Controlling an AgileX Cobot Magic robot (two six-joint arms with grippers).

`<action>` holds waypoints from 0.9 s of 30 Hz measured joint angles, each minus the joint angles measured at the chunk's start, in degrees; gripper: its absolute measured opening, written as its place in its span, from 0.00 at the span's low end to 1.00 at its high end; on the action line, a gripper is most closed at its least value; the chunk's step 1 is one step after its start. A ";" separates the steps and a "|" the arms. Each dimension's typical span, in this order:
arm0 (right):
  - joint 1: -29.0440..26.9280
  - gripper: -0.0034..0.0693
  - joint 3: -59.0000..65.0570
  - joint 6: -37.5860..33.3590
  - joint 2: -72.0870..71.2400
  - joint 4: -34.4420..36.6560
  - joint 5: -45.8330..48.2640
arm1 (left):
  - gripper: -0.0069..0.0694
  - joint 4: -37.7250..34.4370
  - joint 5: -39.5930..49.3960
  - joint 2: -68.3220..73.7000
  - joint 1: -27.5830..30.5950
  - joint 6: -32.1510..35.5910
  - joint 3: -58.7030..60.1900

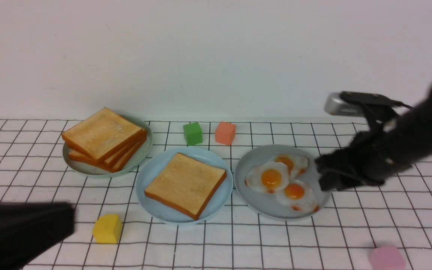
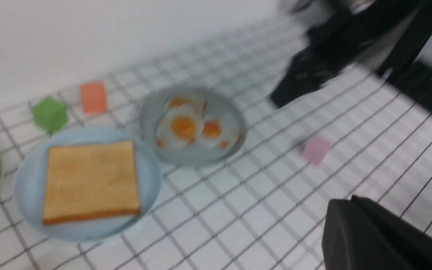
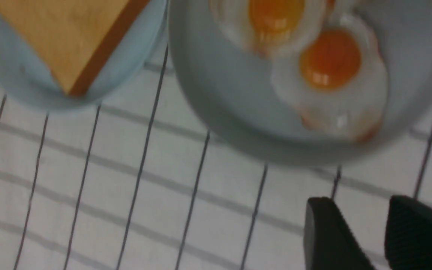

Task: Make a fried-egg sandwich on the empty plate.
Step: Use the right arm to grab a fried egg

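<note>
1 toast lies on the blue plate; an egg and a 2nd slice are left to add. The right claw, slightly open and empty, hovers beside the eggs. The left claw is closed on nothing.

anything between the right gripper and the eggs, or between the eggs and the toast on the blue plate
Nothing visible. The right gripper is at the grey plate's rim beside the fried eggs, with no object between. The grey plate and the blue plate holding the toast are neighbours, nothing between.
</note>
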 joint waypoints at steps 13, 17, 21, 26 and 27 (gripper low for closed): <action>0.00 0.46 -18.93 1.15 22.22 6.98 -0.24 | 0.07 5.36 -3.04 -9.51 0.00 -5.95 6.85; 0.00 0.46 -20.58 2.13 24.41 6.97 -1.16 | 0.07 4.26 -3.04 -9.51 0.00 -5.95 6.85; 0.00 0.46 -20.82 2.67 25.18 6.81 -2.85 | 0.07 3.27 -2.99 -9.51 0.00 -5.95 6.85; 0.00 0.46 -20.84 2.72 25.24 5.48 -3.93 | 0.07 3.01 -2.83 -9.51 0.00 -5.95 6.85; 0.00 0.46 -20.84 2.73 25.24 5.04 -4.38 | 0.07 3.01 -2.81 -9.51 0.00 -5.95 6.85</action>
